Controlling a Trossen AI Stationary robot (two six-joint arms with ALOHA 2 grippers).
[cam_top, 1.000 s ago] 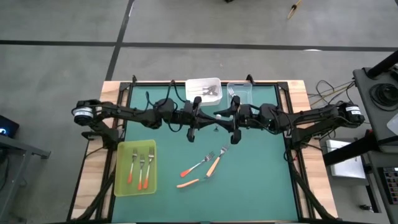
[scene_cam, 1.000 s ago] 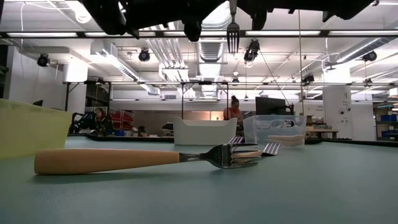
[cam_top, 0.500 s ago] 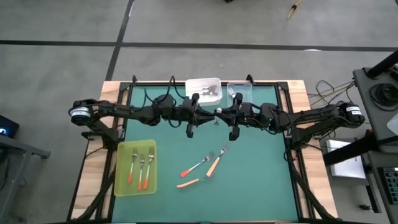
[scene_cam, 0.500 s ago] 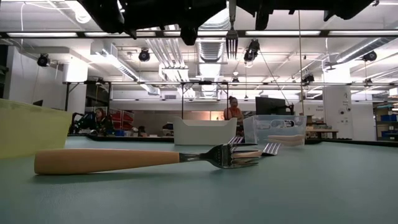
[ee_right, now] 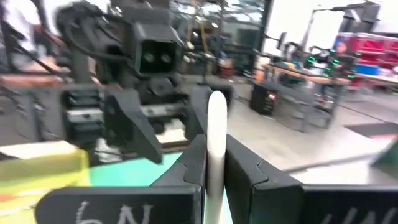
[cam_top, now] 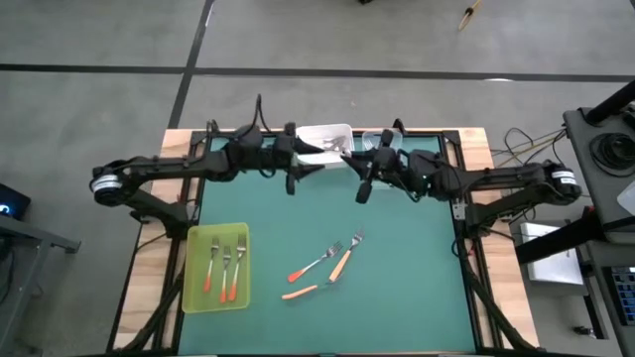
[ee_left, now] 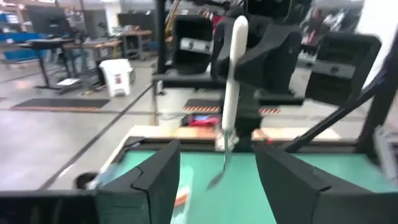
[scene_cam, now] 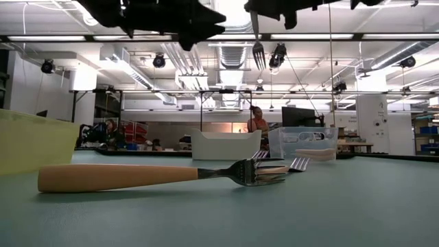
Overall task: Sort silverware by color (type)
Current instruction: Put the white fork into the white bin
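Observation:
A white-handled fork (ee_left: 231,81) hangs upright in the air over the table's far middle, tines (scene_cam: 258,52) down. My right gripper (ee_right: 216,163) is shut on it, also seen from above (cam_top: 355,171). My left gripper (ee_left: 217,186) stands open just to the fork's left (cam_top: 308,171), its fingers apart and off it. Three forks lie flat on the green mat: a red-orange one (cam_top: 312,266) and two light orange ones (cam_top: 342,261), (cam_top: 301,292). Three red-orange forks lie in the yellow-green tray (cam_top: 194,288). My right gripper pinches the fork's white handle (ee_right: 216,140) between its two fingers. The fingers come level from the table's right and lie across the handle. The handle's free end (ee_right: 216,102) stands above the fingers. The fork is upright and lifted clear, tines hanging below.
A white tray (cam_top: 342,130) holding forks and a clear tray (cam_top: 389,149) stand at the far edge behind the grippers. The mat's near half is bare apart from the three loose forks and the yellow-green tray. The room beyond holds benches and people.
My left gripper has opened, let go of the white fork and drawn back toward the table's left and far edge. My right gripper has taken the fork, which still hangs tines down, and has carried it a little up and toward the far edge.

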